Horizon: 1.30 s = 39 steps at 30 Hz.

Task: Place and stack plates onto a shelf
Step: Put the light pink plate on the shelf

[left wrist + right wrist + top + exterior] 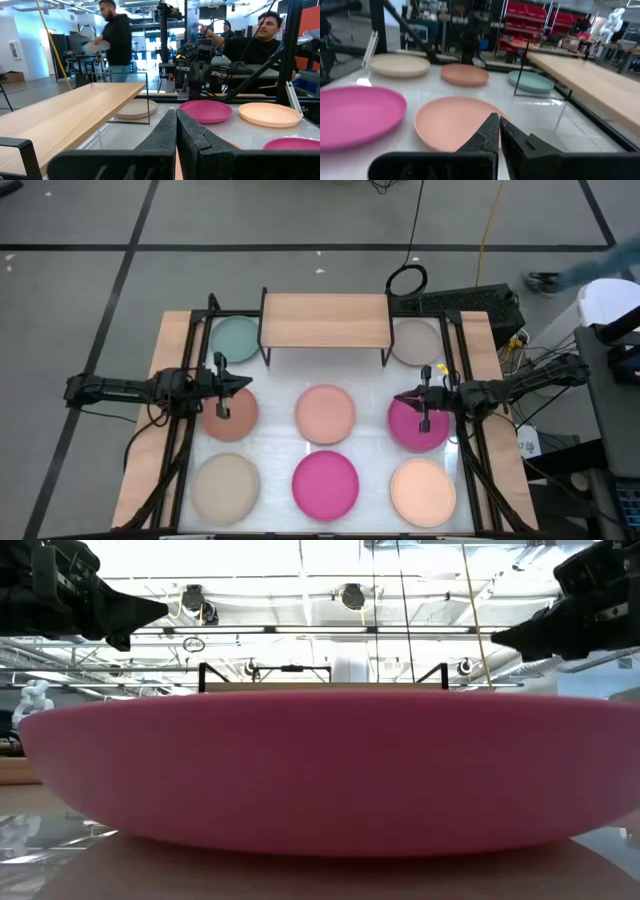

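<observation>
Shelf [325, 320] stands at the table's [275, 435] far edge with its wood top bare. 8 plates lie on the table: teal [236, 338] and beige [415, 341] beside the shelf ends, then terracotta [235, 415], peach [325, 413] and magenta [415, 427], and a near row of beige, magenta and peach. Left gripper [222, 387] hovers over the terracotta plate, jaws closed, empty. Right gripper [424, 400] hovers over the middle-row magenta plate, jaws closed, empty.
</observation>
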### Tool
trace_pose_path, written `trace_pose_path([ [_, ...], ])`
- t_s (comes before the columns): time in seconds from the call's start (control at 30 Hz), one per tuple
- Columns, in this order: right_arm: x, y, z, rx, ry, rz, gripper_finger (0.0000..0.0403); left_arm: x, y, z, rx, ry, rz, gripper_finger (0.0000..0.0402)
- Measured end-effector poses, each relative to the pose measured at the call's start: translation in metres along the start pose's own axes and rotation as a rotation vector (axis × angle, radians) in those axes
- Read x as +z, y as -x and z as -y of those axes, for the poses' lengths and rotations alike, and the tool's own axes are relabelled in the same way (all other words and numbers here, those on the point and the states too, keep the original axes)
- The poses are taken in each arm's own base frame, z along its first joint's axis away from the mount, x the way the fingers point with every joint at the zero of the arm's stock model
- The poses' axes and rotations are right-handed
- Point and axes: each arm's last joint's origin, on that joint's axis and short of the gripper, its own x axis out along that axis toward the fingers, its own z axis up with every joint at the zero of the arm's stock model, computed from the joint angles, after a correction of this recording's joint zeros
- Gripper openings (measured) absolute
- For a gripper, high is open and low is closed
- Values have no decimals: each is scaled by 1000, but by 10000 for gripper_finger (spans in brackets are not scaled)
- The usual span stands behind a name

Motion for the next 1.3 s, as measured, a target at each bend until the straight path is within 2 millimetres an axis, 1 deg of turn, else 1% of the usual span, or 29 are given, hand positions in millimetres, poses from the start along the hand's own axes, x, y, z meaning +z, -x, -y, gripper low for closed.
trace_pose_path([
  [0.37,23,3,4,-26,-99,231,0,0,0,0,0,0,0,1],
  [0.47,32,6,7,-56,-148,327,0,0,0,0,0,0,0,1],
  [0.6,48,13,14,-166,-224,494,0,0,0,0,-1,0,0,1],
  [0.67,53,17,15,-169,-222,553,0,0,0,0,0,0,0,1],
  [0.7,53,16,15,-150,-204,555,0,0,0,0,0,0,0,1],
  [0.77,50,13,12,-100,-138,512,0,0,0,0,0,0,0,1],
  [0.87,38,4,7,-75,-85,366,0,0,0,0,-1,0,0,1],
  [1.07,57,-13,2,-62,-38,252,0,0,0,0,0,0,-1,1],
  [1.2,59,-32,-5,-43,24,122,7,0,0,0,0,0,-2,1],
  [1.3,60,-48,-11,-29,73,33,24,0,0,0,0,-1,-4,1],
])
